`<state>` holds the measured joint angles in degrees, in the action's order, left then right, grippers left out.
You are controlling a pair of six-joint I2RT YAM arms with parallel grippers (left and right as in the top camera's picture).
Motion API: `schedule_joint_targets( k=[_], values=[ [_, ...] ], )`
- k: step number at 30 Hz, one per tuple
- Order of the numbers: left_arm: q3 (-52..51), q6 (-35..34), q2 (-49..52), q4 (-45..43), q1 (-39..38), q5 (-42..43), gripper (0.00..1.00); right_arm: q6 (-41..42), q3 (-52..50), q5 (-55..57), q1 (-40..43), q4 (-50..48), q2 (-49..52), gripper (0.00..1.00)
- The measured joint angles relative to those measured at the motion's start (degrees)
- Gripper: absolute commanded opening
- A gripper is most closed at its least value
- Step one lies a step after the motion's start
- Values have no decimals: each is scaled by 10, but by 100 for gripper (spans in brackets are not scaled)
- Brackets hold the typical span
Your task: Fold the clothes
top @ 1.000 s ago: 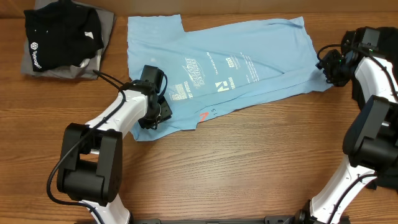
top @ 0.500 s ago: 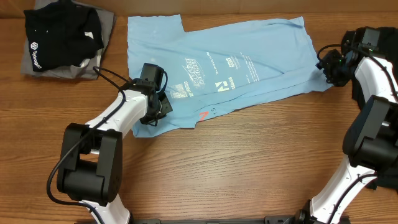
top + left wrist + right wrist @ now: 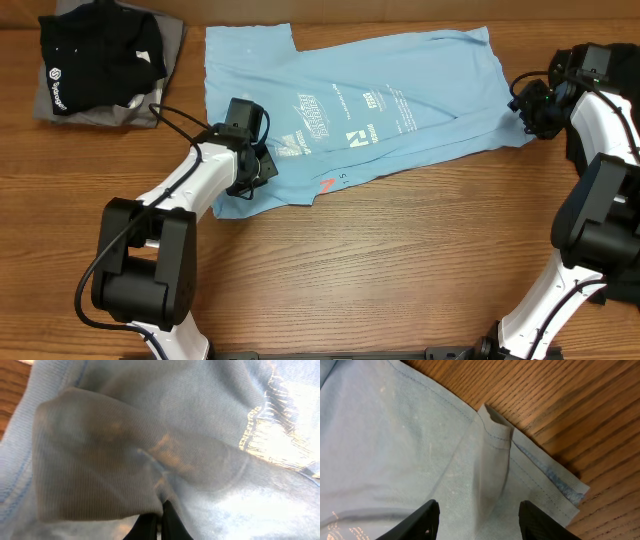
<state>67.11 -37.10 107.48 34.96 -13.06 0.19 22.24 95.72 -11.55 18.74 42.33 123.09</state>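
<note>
A light blue T-shirt (image 3: 400, 70) with white print and a red mark lies spread across the back of the table. My left gripper (image 3: 255, 177) sits on its lower left part, shut on a pinch of the blue fabric. In the left wrist view the gripper (image 3: 160, 521) has its dark fingertips pressed together, with a fold of the cloth (image 3: 100, 460) bunched up above them. My right gripper (image 3: 528, 110) hovers at the shirt's right end. In the right wrist view the gripper (image 3: 482, 522) is open over a raised crease (image 3: 495, 455) near the hemmed corner, holding nothing.
A pile of black and grey clothes (image 3: 100, 60) lies at the back left corner. Something dark (image 3: 572, 150) shows behind the right arm at the right edge. Bare wooden tabletop (image 3: 380, 270) fills the front.
My left gripper has closed on the shirt fabric and shifted slightly toward the back, drawing the lower left corner with it. The right arm has not moved.
</note>
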Motion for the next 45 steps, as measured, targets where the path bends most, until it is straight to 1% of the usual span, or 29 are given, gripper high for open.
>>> schedule_joint_targets(
  k=[6, 9, 19, 25, 29, 32, 33, 35, 36, 39, 42, 45],
  values=[
    [40, 0, 0, 71, 0, 0, 4, 0, 0, 0, 0, 0, 0, 55],
    [61, 0, 0, 76, 0, 0, 4, 0, 0, 0, 0, -2, 0, 55],
    [76, 0, 0, -10, 0, -12, 4, 0, 0, 0, 0, -1, 0, 54],
    [76, 0, 0, -55, 0, -36, 4, 0, 0, 0, 0, 1, 0, 54],
    [76, 0, 1, -92, 0, -53, 4, 0, 0, 0, 0, 5, 0, 52],
    [76, 0, 3, -109, 0, -66, 5, 0, 0, 0, 0, 7, 0, 52],
    [76, 0, 5, -114, 0, -70, 9, 0, 0, 0, 0, 7, 0, 52],
    [76, 3, 12, -122, 0, -78, 33, 0, 0, 0, 0, 7, 0, 52],
    [77, 2, 16, -125, 0, -82, 37, 0, 0, 0, 0, 8, 0, 52],
    [77, 10, 35, -128, 0, -93, 70, 0, 0, 0, 0, 7, 0, 52],
    [77, 19, 52, -126, 1, -103, 76, 0, 0, 0, 0, 7, 0, 52],
    [77, 32, 58, -115, 3, -108, 76, 0, 0, 0, 0, 7, 0, 52]
  ],
)
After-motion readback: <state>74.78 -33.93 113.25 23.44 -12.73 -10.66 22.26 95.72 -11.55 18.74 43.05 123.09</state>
